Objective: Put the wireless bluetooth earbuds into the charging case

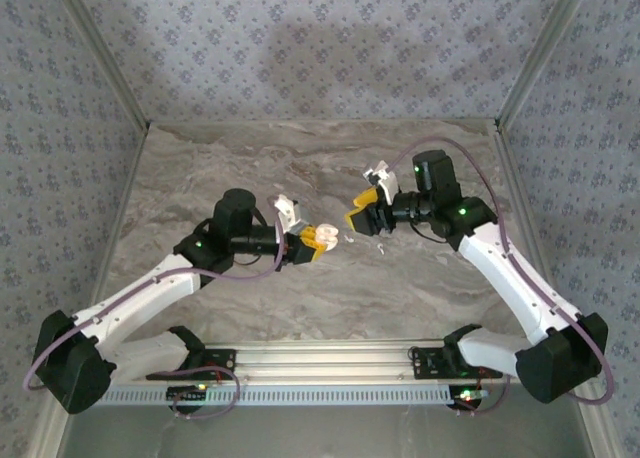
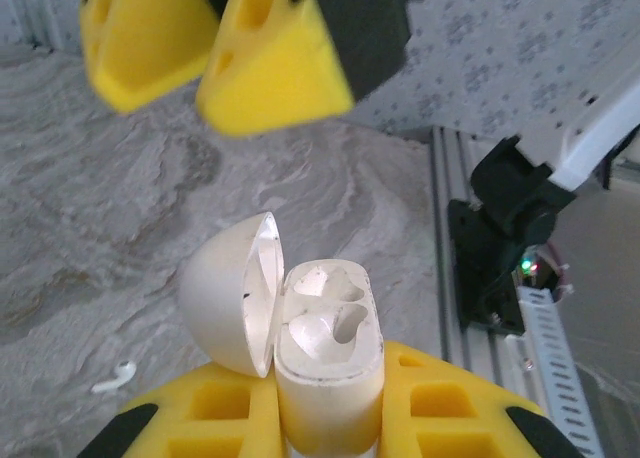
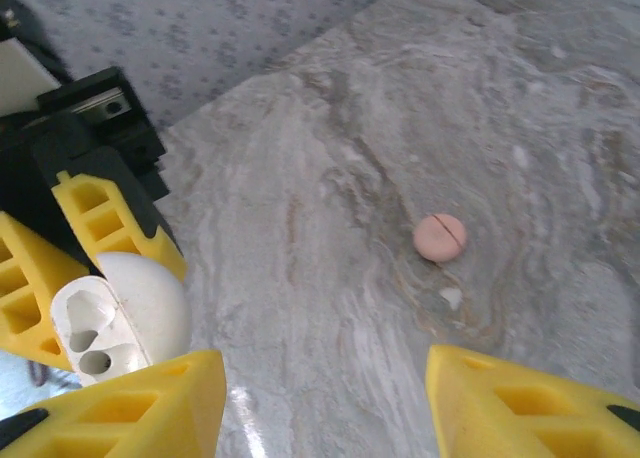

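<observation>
Left wrist view: the charging case (image 2: 325,328) stands open with both sockets empty, gripped between the left gripper's (image 2: 330,423) yellow fingers (image 2: 440,403); one earbud (image 2: 115,376) lies on the marbled bench (image 2: 90,218) nearby; the right gripper (image 3: 325,398) hovers near the case, fingers spread apart, holding nothing.

No text, label, brand mark, number or sign can be read on any surface, not even on the charging case (image 2: 327,350).
</observation>
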You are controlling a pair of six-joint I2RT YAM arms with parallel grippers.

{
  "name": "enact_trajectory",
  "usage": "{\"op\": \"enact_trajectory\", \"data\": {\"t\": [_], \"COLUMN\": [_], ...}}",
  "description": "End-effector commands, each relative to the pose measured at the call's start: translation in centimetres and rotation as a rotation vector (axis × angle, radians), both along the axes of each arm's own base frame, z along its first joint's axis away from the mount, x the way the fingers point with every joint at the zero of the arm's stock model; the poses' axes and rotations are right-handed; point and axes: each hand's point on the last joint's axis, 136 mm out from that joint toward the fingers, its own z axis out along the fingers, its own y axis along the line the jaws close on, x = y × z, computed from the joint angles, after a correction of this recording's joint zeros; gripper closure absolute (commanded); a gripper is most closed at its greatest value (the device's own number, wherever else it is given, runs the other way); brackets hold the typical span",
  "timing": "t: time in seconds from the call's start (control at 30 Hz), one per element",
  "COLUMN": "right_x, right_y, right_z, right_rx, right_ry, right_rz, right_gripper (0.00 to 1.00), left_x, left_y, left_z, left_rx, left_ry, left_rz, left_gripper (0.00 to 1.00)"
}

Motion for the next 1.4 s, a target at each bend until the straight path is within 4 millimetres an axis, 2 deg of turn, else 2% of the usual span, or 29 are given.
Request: {"op": "enact_trajectory", "data": {"t": [0.0,0.13,0.2,0.4,0.6,0.67,0.7,0.87,1.13,1.37], "right_x": [0.9,1.5,1.1,1.0,2.5,2.5,3.5,4.5,4.7,4.4], "right_y": [-3.0,-7.7,-9.0,-10.0,-10.2,-10.2,-9.9,-9.8,-9.0,-8.4], "right_z": [-4.9,-10.9,-13.3,-17.9,-20.9,-22.0,-21.7,-23.0,-24.4,-25.0], "right_rx": [-0.153,-0.359,-0.433,-0.602,-0.716,-0.754,-0.754,-0.819,-0.868,-0.883], "right_ry": [0.162,0.358,0.45,0.6,0.669,0.691,0.667,0.657,0.672,0.685], "right_rz": [-0.202,-0.416,-0.453,-0.431,-0.414,-0.403,-0.407,-0.405,-0.369,-0.353], "right_gripper": [0.44,0.47,0.49,0.55,0.58,0.58,0.58,0.58,0.61,0.66], "left_x": [1.7,2.6,2.9,3.0,3.2,3.1,3.2,3.1,3.0,2.9], "left_y": [-0.3,-0.4,-0.5,-1.1,-1.1,-1.1,-1.0,-1.0,-0.9,-0.7], "left_z": [-1.6,-4.1,-5.3,-7.6,-8.7,-8.9,-8.9,-8.9,-8.6,-8.4], "left_rx": [0.003,0.033,0.056,0.065,0.081,0.084,0.085,0.086,0.086,0.09], "left_ry": [-0.007,0.024,0.044,0.093,0.113,0.114,0.113,0.112,0.109,0.102], "left_rz": [0.081,0.12,0.127,0.116,0.119,0.121,0.124,0.124,0.124,0.127], "left_gripper": [0.87,0.87,0.87,0.87,0.87,0.87,0.87,0.87,0.87,0.87]}}
